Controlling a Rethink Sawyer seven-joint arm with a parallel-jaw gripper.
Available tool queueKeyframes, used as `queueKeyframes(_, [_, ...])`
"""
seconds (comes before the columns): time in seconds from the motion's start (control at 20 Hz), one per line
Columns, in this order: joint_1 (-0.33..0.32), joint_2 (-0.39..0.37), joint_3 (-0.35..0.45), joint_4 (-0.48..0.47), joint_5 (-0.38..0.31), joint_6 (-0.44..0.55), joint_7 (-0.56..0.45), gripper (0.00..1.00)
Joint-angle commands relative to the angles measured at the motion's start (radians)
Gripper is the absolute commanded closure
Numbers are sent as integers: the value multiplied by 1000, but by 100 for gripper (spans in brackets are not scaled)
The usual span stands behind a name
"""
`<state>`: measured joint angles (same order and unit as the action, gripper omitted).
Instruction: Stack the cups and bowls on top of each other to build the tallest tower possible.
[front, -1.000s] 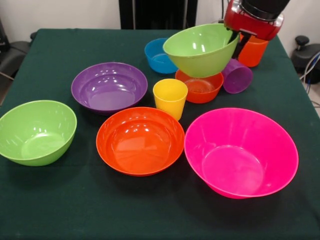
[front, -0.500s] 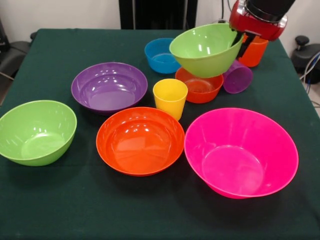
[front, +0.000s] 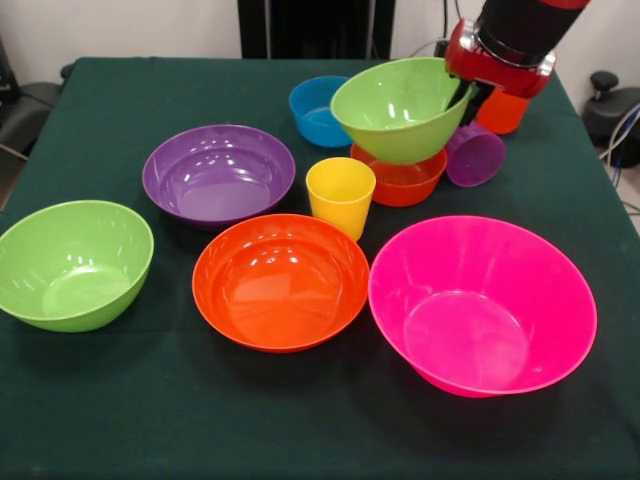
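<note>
My gripper (front: 466, 92) is shut on the right rim of a green bowl (front: 398, 108). It holds the bowl tilted just above the small orange bowl (front: 405, 183); whether the two touch I cannot tell. A purple cup (front: 476, 155) lies on its side right of them, and an orange cup (front: 503, 112) stands behind the gripper. The yellow cup (front: 340, 195) stands upright mid-table. The large orange bowl (front: 280, 282) and the huge pink bowl (front: 482, 302) sit side by side in front. No tower stands.
A purple bowl (front: 218, 172) sits left of centre, a second green bowl (front: 72, 262) at the left edge, and a small blue bowl (front: 316, 112) at the back. All rest on the dark green tablecloth (front: 300, 420).
The held green bowl shifted slightly right, then came back left and down a little over the small orange bowl. The wrist turned more upright. Everything else stayed put.
</note>
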<state>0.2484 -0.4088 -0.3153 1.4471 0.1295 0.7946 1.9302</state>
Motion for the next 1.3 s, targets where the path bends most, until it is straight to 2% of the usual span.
queueKeyframes(0.05, [-25,53,96,-3,-29,-58,88,100])
queueKeyframes(0.55, [-29,59,103,17,-31,-97,84,100])
queueKeyframes(1.3, [-33,114,99,-24,-32,-130,89,100])
